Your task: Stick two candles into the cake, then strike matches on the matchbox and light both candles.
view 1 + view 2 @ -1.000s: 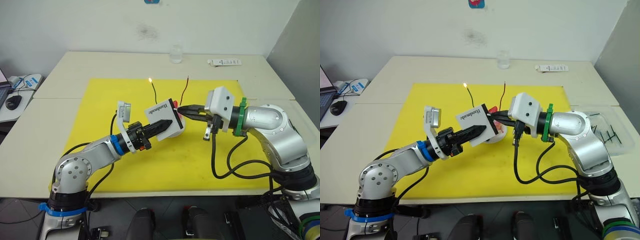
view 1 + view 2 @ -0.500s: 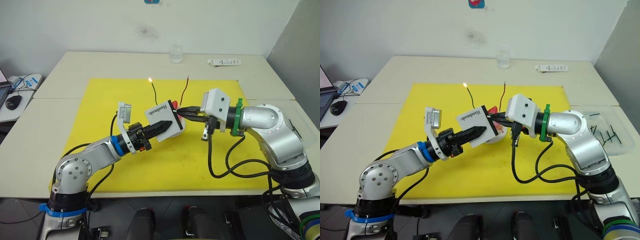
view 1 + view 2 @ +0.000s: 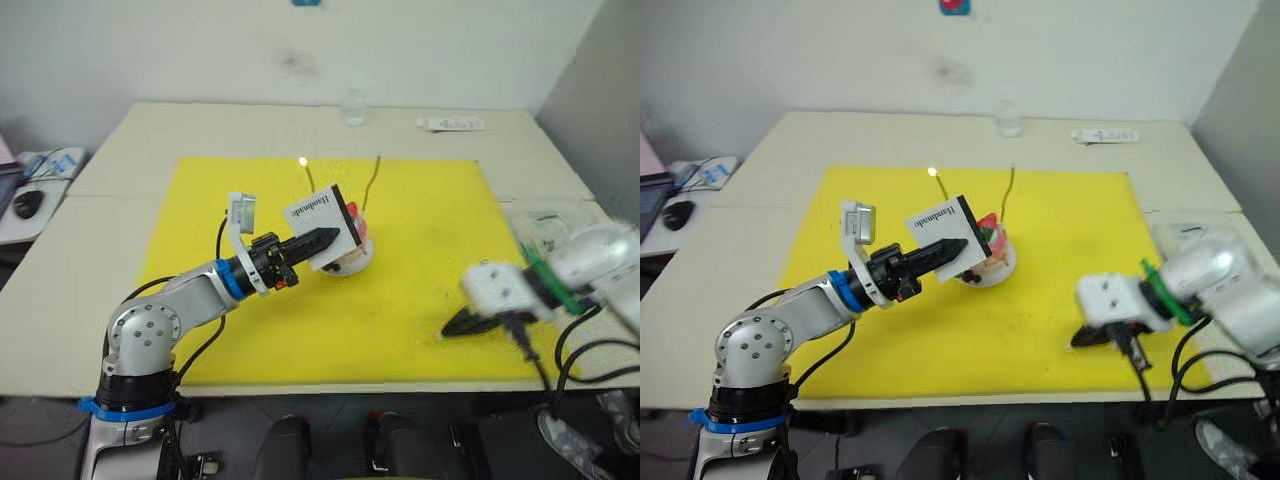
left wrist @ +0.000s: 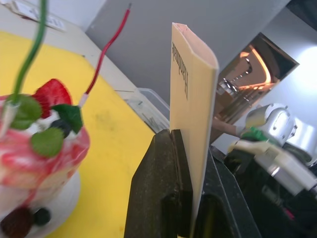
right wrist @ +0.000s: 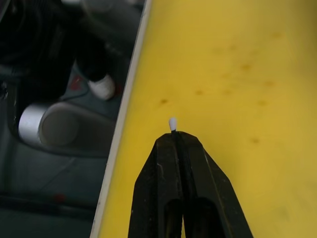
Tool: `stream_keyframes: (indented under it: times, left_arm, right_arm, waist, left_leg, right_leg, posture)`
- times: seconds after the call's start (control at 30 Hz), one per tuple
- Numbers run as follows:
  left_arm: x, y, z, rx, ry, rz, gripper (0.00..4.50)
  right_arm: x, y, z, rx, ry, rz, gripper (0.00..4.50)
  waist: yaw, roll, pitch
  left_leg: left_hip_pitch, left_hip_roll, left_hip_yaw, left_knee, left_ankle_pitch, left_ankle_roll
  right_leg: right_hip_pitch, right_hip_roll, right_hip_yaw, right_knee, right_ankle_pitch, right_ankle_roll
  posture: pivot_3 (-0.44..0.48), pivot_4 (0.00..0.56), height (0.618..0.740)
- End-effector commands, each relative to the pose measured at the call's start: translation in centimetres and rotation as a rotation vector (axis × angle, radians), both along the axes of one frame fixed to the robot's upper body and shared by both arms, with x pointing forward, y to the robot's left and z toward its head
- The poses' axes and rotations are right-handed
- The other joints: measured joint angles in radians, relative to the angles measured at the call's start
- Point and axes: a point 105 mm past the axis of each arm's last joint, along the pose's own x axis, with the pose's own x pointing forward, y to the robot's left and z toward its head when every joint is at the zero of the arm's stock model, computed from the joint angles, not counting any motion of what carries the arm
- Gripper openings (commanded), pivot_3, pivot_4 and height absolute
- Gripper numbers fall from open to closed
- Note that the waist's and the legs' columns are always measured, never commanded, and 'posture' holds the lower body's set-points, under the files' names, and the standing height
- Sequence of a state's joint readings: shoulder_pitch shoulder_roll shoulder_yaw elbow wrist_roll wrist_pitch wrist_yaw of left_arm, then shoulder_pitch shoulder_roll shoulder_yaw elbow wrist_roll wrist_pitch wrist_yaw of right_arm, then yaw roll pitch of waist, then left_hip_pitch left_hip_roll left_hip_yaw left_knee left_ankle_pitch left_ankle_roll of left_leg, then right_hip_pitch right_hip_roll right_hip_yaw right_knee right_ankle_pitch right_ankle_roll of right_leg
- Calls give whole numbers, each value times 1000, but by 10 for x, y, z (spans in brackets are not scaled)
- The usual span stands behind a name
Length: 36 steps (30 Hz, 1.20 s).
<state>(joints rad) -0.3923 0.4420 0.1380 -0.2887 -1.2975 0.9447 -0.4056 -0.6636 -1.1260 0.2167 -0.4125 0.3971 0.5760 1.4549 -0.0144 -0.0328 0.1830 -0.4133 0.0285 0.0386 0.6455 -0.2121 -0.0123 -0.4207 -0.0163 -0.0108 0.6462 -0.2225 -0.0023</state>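
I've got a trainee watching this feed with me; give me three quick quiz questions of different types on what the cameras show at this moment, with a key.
1. True or false: the green candle standing in the cake carries a flame.
2. What does the left gripper hold?
A. a candle
B. the matchbox
C. the plate
3. Fill in: the right gripper is shut on a match whose pale tip shows over the ______ mat, near the mat's front edge.

Key:
1. True; a small flame sits at its top, while the red candle beside it shows none.
2. B; held on edge, just left of the cake.
3. yellow
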Motion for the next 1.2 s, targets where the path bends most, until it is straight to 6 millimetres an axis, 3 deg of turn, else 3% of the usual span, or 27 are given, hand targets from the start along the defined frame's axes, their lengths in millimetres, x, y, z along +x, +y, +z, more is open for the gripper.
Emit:
stream_keyframes:
  times: [0.03, 0.13, 0.37, 0.77, 1.2]
  left_arm:
    - [-10, -6, 7, -27, -32, -43, 0]
    - [-11, -10, 6, -27, -31, -61, 0]
    - [-10, -13, 8, -26, -39, -74, 0]
    - [-5, -11, 14, -67, -6, -55, 0]
    - [-3, -14, 22, -98, 16, -63, 0]
  right_arm:
    - [16, 10, 48, 183, -75, -87, 25]
    - [31, 18, 64, 271, -154, -135, 25]
    - [39, 37, 72, 383, -303, -135, 25]
    - [45, 53, 66, 384, -701, 6, 25]
    - [51, 62, 51, 315, -823, 92, 25]
  waist:
    - [-10, -1, 0]
    - [-6, -2, 0]
    - [9, -1, 0]
    - [13, -1, 0]
    - [13, -1, 0]
  left_leg:
    - [0, 1, -1, 0, 0, 0]
    - [1, 1, -7, 0, 0, 0]
    - [-3, 1, -5, 0, 0, 0]
    - [-3, 0, -5, 0, 0, 0]
    - [-3, 1, -5, 0, 0, -1]
  right_leg:
    - [0, 0, 0, 0, 0, -1]
    - [1, 4, -3, 3, -2, -5]
    - [-1, 7, -1, 1, -1, -1]
    - [0, 6, -1, 2, -2, 2]
    - [0, 6, 0, 2, -1, 2]
  posture:
    - [0, 150, 740]
    - [0, 150, 740]
    - [0, 150, 740]
    - [0, 150, 740]
    - [0, 150, 740]
